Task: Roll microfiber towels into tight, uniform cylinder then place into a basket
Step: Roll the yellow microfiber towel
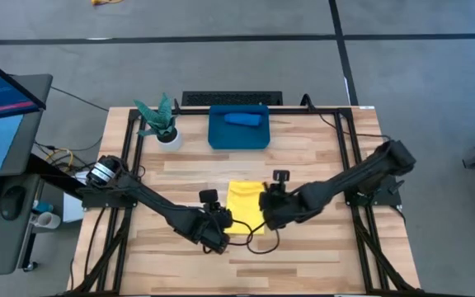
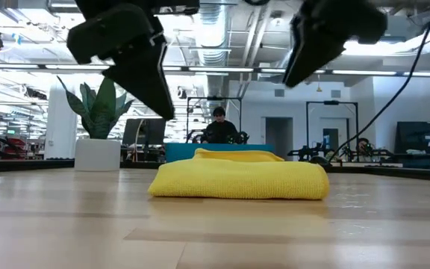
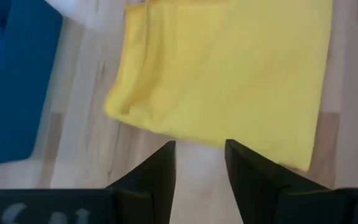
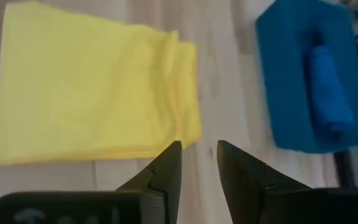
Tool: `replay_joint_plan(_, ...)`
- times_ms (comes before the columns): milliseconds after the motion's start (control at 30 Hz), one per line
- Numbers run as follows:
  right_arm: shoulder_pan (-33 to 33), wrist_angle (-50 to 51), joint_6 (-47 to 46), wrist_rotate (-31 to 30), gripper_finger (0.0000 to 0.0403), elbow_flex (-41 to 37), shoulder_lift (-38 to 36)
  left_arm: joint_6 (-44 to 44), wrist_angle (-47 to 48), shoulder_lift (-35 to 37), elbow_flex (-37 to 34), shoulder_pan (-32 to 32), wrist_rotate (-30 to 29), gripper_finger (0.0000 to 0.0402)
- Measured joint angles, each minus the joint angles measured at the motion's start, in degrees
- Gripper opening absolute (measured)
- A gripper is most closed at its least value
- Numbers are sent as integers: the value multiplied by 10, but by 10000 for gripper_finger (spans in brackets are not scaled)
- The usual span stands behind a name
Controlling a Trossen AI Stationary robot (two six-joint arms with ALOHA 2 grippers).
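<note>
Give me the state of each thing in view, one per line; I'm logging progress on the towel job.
Yellow towel: folded flat on the table, not rolled, not held.
Blue towel: rolled, lying in the basket.
Basket: upright at the table's far side, holds only the blue towel.
Left end effector: open, empty, just short of the yellow towel's near edge.
Right end effector: open, empty, beside the yellow towel.
Plant: upright, left of the basket.

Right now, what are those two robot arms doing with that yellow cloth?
They are tidying towels. The blue towel is already rolled up and lying in the blue basket at the far side of the table. The yellow towel lies folded flat on the table, not rolled yet. The left tool and the right tool sit at either side of it, both open and holding nothing.
</note>
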State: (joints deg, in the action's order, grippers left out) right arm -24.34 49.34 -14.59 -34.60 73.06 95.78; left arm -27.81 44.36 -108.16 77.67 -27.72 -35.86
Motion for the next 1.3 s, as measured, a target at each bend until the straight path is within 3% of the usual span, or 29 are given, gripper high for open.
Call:
replay_joint_plan(267, -16, -139, 1, -13, 122, -152, -113, 62, -82, -2, -32, 25, -8, 128)
replay_joint_plan(500, -8, -301, 39, 20, 123, -242, -133, 116, -231, -3, -94, 82, 25, 107)
replay_joint_plan(733, 35, -429, 95, 66, 123, -267, -85, 147, -307, -2, -131, 133, 86, 92)
replay_joint_plan(933, 76, -496, 121, 158, 122, -267, -16, 147, -314, -3, -142, 148, 100, 88)
replay_joint_plan(1300, 137, -528, 88, 166, 122, -267, 49, 152, -316, -3, -143, 153, 97, 88)
